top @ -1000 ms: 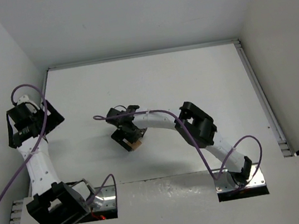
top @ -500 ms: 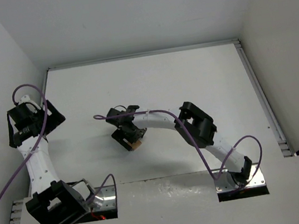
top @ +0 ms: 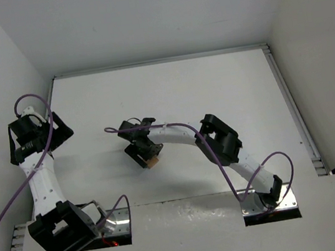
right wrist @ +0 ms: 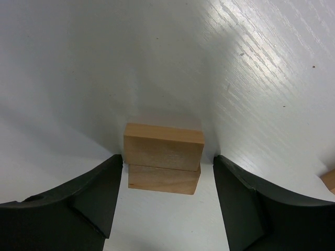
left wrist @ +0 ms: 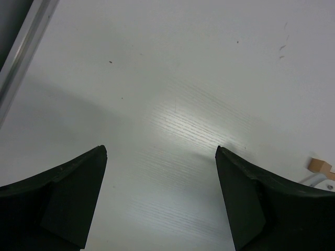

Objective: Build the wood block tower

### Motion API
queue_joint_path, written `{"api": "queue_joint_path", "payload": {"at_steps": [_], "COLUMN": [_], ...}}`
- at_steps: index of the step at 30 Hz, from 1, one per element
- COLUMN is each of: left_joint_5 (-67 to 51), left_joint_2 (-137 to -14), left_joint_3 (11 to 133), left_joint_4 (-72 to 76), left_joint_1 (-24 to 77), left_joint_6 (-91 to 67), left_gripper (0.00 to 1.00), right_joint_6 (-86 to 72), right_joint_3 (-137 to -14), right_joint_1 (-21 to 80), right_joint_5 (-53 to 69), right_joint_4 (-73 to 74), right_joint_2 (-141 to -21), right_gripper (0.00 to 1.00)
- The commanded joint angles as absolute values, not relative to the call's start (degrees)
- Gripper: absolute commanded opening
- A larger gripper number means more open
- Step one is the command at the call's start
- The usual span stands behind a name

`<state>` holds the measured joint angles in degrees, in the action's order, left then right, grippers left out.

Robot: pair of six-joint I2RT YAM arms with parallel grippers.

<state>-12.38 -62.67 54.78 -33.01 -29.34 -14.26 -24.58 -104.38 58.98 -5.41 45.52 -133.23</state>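
the tower (right wrist: 164, 157) is only two high from where i stand: an upper block (right wrist: 164, 145) sitting square on a lower block (right wrist: 164, 179), edges nearly flush, the upper one hanging a touch past the lower at both ends. the stack stands right between the fingers of the right gripper (right wrist: 166, 159). the finger on the left of the wrist view is right up against the stack's end, while the other finger shows a sliver of white table (right wrist: 261, 63) before the wood. so the jaws are fairly wide and bracket the stack, and i would not call it a grip.

out past that second finger, at the very edge of the wrist view, the corner of another block (right wrist: 330, 180) pokes in. that one looks like stock waiting to go on.

the left gripper (left wrist: 160, 151) hangs off to the side with its fingers spread wide and nothing but bare table between them.

my reckoning: the base is laid and one course is on, so this is early. most of the stacking is left, and i can't see where the rest of the blocks lie.
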Motion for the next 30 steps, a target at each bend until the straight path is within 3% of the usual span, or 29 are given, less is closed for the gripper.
{"api": "queue_joint_path", "payload": {"at_steps": [1, 5, 19, 29, 30], "left_joint_5": [-13.4, -13.4, -14.0, -17.0, -17.1], "left_joint_2": [-62.5, -63.0, -63.0, -63.0, -63.0], "left_joint_3": [54.6, 54.6, 54.1, 54.1, 54.1], "left_joint_4": [-31.6, -31.6, -31.6, -31.0, -31.0], "left_joint_1": [-30.1, -30.1, -30.1, -30.1, -30.1], "left_joint_6": [-15.0, -15.0, -15.0, -13.0, -13.0], "left_gripper": [0.91, 0.91, 0.91, 0.91, 0.91], "right_joint_6": [-25.8, -25.8, -25.4, -22.3, -21.7], "right_joint_3": [-106.3, -106.0, -106.3, -104.5, -104.2], "right_joint_1": [59.0, 59.1, 59.1, 59.2, 59.2], "right_joint_5": [-5.4, -5.5, -5.2, -5.6, -5.5], "right_joint_4": [45.0, 45.1, 44.9, 45.1, 45.1], "right_joint_2": [-133.9, -134.0, -134.3, -131.4, -130.3], "right_gripper": [0.7, 0.62, 0.5, 0.18, 0.1]}}
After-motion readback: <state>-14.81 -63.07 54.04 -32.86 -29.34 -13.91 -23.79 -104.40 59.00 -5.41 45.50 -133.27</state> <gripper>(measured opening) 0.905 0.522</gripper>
